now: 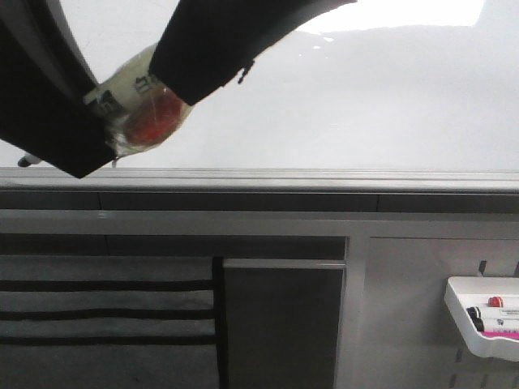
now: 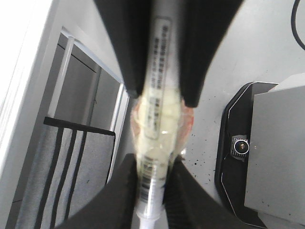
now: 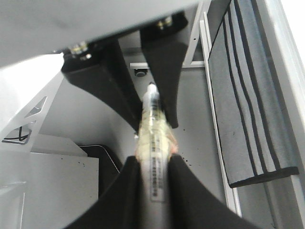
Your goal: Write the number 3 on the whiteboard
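We see both tools meeting at the upper left of the front frame, before the whiteboard (image 1: 349, 105). The left tool (image 2: 151, 210) is clamped on the marker (image 2: 159, 90); the right tool (image 3: 153, 183) is clamped on that same marker, gripping the opposite end. The marker's long axis runs straight from one tool to the other. No number 3 shows on the board's visible glossy surface, so we judge writing not begun. Which marker end faces the board, we cannot tell.
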Motion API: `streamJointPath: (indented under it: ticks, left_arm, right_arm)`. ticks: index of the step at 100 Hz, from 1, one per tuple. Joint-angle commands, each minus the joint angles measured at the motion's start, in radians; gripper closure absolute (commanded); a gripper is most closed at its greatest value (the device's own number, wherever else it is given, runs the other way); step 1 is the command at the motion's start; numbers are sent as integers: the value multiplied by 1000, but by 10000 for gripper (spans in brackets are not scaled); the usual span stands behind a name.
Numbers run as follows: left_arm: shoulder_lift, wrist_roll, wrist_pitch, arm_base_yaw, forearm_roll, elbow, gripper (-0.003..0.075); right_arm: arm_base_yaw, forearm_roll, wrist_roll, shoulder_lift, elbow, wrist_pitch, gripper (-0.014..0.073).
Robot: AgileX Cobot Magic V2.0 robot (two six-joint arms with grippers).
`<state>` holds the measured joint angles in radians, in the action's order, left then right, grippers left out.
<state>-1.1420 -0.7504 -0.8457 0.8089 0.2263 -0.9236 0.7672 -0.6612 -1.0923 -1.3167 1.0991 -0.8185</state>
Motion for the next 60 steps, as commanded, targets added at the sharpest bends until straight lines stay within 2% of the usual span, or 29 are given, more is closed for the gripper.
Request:
streamJointPath:
  ticks: [1,8,15,28,45,60]
  left_arm:
    - [33,37,73,-8,20,-34,460]
    - [53,73,93,-40,20,-34,375]
    - [84,105,95,-85,27,-34,341]
    - [164,126,107,-176,36,-20,342]
    - [297,129,165,-274,122,49,344]
    - [401,136,226,-339,183,143,353]
  right_arm:
    - [-1,-17,-6,45,33,26,596]
    - [-3,18,32,72,33,56,596]
    - [-7,95,120,109,33,95,596]
    - [-63,238,318,186,29,81,596]
    - [-228,248,438,313,-47,55,596]
    - [-387,245,551,421,-180,108,596]
